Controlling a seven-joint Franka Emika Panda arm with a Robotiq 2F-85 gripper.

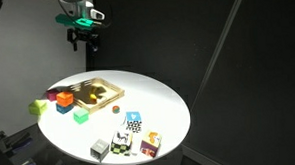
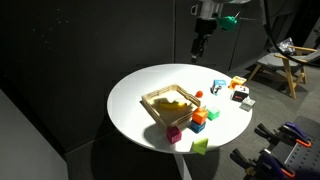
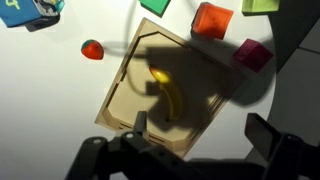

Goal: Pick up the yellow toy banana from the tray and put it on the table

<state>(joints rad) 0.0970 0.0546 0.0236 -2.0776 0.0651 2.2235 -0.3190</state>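
One step is in hand, and it looks like the approach before the pick. The gripper (image 1: 82, 37) hangs high above the table (image 1: 159, 107) with its fingers spread wide and nothing between them. The yellow toy banana (image 3: 168, 95) lies inside the tray (image 3: 122, 72), roughly in its middle, and the wrist view looks almost straight down on it. As I judge it, the next move calls for a long descent. The jaws should sit across the banana's narrow width rather than along its curve, and go low enough to close on it without catching the tray's rim. Several things are hard to read. A heavy shadow covers much of the tray and darkens part of the banana, so one end of it has no clear outline. The fingers (image 3: 262, 135) are dark, unfocused shapes at the bottom edge of the wrist view, and a green block (image 3: 155, 5) is cut off at the top. In both exterior views the banana is only a small yellow patch in the tray.
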